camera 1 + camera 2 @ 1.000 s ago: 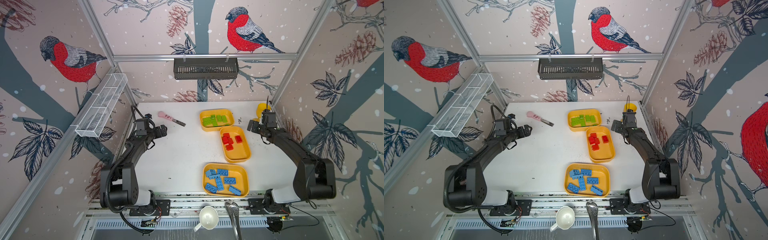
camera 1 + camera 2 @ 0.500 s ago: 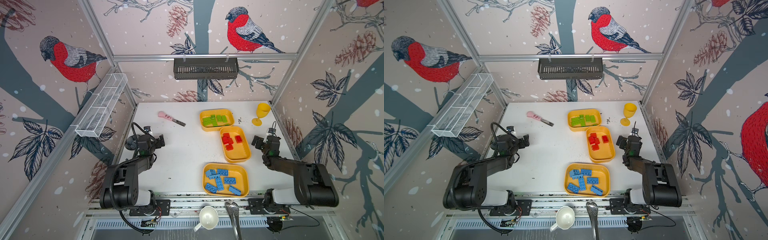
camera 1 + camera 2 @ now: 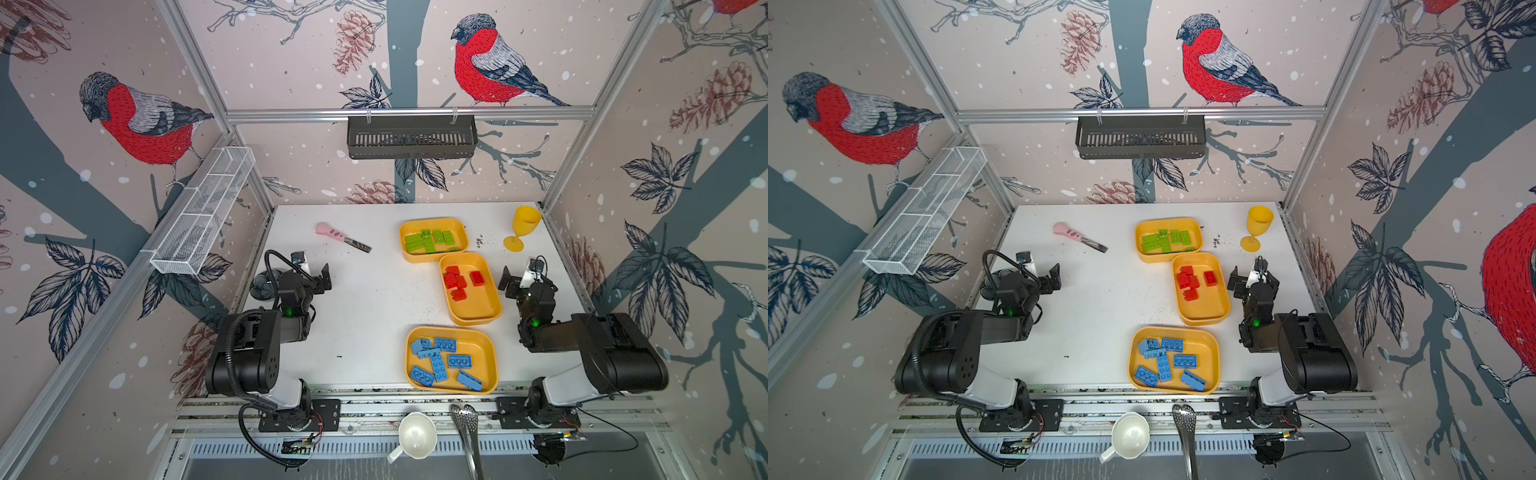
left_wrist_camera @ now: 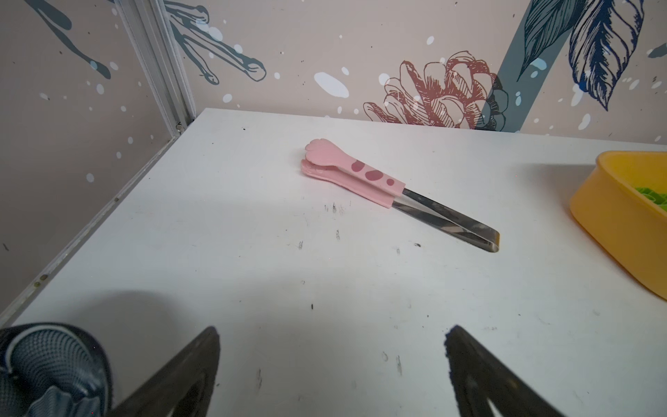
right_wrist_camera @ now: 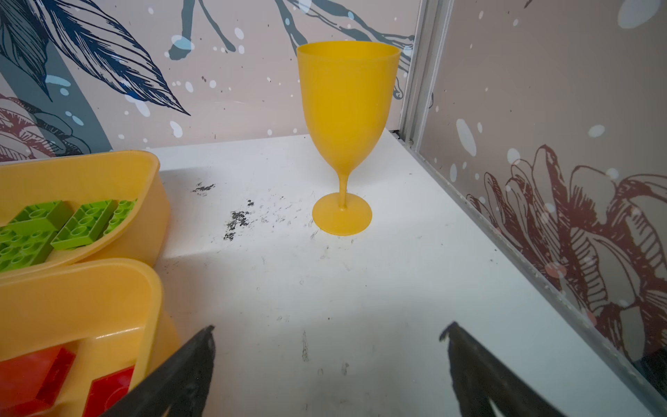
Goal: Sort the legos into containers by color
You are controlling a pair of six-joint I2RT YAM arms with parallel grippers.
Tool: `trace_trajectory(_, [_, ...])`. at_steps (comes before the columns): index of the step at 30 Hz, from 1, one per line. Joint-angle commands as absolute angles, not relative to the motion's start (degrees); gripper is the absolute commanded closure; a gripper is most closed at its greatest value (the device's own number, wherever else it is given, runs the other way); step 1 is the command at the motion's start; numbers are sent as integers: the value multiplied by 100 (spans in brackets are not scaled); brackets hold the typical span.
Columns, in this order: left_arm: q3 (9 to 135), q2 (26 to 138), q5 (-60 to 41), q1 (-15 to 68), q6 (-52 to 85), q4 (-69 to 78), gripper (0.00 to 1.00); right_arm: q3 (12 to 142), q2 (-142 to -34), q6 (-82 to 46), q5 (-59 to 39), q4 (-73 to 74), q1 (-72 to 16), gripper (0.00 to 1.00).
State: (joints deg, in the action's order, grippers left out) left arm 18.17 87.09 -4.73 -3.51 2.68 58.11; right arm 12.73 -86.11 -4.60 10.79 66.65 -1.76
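The left gripper (image 4: 330,341) is held low over the left side of the surface (image 3: 365,316). Its jaws are spread wide and nothing is between them. Farther from it, toward the far left, pink tongs (image 4: 364,177) with a metal handle are laid flat on the surface, well apart from the gripper.

The right gripper (image 5: 329,334) is also opened wide and is empty. In both top views it is seen on the right side, just beside the right wall of the middle container (image 3: 494,301), but contact cannot be told. Beyond it, near the far right corner, a yellow goblet (image 5: 346,108) is standing upright.

3 containers are placed in a row from far to near, right of the center.
- The green legos (image 3: 430,242) are held in the far container (image 3: 402,245), which seems to touch the middle one at a corner.
- The red legos (image 3: 455,280) are gathered in the far half of the middle container.
- The blue legos (image 3: 440,359) are spread in the near container (image 3: 492,357), at the near edge of the surface.

All legos that can be seen are lying inside the containers, 1 color in each.
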Motion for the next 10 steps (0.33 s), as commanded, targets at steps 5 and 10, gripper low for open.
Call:
trace_trajectory(5, [1394, 8835, -436, -263, 59, 7284, 3, 1336, -8631, -483, 1165, 6898, -158, 1])
trace_trajectory(10, [1382, 8842, -439, -264, 54, 7287, 3, 1345, -8631, -464, 1068, 6886, -140, 1])
